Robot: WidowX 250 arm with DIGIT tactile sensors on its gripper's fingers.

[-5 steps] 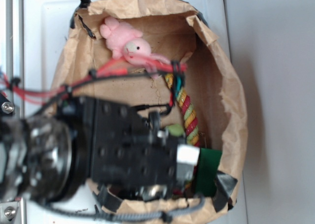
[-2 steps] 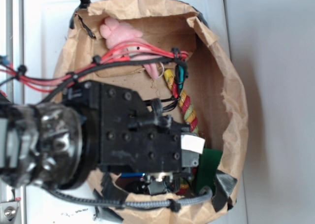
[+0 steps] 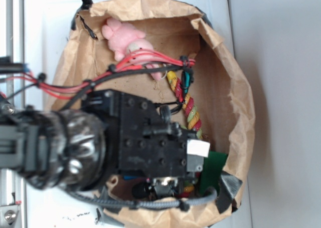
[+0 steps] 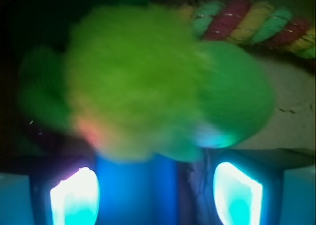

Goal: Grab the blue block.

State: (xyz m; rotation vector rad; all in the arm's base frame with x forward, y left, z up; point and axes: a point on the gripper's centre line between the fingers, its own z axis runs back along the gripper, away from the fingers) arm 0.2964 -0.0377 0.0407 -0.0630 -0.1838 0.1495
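Gripper (image 4: 155,195) sits low in the bag (image 3: 235,112); we see blurred green plush (image 4: 143,81) ahead, block (image 4: 131,190) between its fingers (image 4: 74,198). Grip unclear.

I am looking down on a white tabletop (image 3: 55,22) lying under even, bright light. At three o'clock a pale grey surface (image 3: 281,87) is running the full height beside it, and a metal rail (image 3: 11,22) is edging nine o'clock.

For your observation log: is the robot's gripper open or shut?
Open: in the wrist view the gripper jaws stand apart, with the flat bright blue block between them, not visibly clamped.
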